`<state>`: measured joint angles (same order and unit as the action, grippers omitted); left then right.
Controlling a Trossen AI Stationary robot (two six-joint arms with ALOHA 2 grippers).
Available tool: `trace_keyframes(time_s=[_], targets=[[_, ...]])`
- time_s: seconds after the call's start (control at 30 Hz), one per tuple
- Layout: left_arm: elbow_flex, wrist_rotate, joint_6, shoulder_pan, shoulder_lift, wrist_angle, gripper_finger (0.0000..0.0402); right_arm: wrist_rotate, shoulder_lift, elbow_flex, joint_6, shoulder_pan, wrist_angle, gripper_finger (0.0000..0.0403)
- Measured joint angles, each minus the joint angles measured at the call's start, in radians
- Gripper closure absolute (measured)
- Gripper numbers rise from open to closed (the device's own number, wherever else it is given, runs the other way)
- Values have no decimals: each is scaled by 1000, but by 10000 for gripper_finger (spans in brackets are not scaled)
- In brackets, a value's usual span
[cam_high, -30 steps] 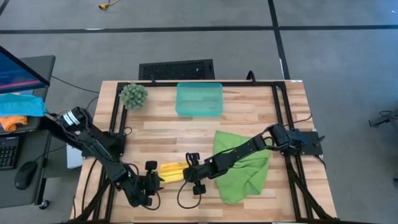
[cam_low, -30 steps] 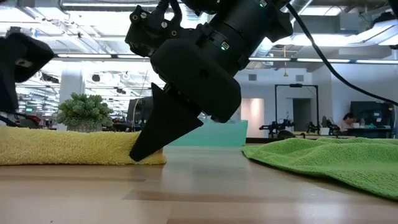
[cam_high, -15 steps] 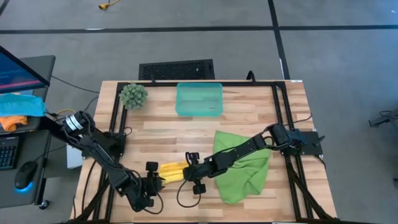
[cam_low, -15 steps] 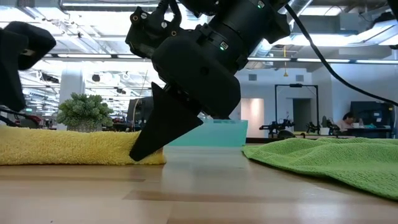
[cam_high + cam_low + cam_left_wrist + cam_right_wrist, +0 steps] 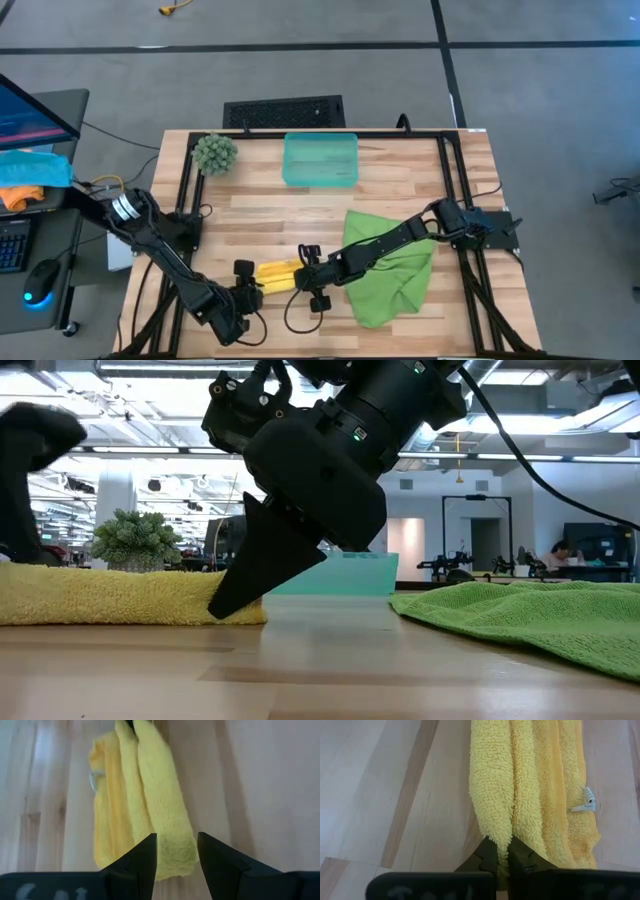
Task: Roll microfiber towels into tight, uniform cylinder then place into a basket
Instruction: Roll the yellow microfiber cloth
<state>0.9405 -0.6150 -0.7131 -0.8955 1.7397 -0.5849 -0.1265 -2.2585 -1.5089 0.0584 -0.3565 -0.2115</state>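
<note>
Basket [image 5: 372,572] partly hidden behind right end effector [image 5: 232,598]; green towel [image 5: 540,612] cut off.

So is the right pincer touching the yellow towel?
Touching. In the right wrist view, the right pincer is pinched shut on an edge fold of the yellow towel, with the fabric squeezed between its two dark fingers.

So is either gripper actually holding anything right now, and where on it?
The right gripper pinches one end edge of the folded yellow towel. The left gripper is open at the other end, holding nothing.
</note>
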Motion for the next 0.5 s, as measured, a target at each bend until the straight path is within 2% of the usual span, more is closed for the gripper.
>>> trace_keyframes(time_s=[0.17, 0.37, 0.5], targets=[[0, -14, -56, 3, 83, 0, 268, 3, 0, 0, 20, 0, 0, 376], [4, -26, -153, 10, 112, -4, 269, 12, 0, 0, 21, 1, 0, 378], [3, 0, -210, 11, 107, -6, 292, 14, 0, 0, 21, 0, 0, 370]])
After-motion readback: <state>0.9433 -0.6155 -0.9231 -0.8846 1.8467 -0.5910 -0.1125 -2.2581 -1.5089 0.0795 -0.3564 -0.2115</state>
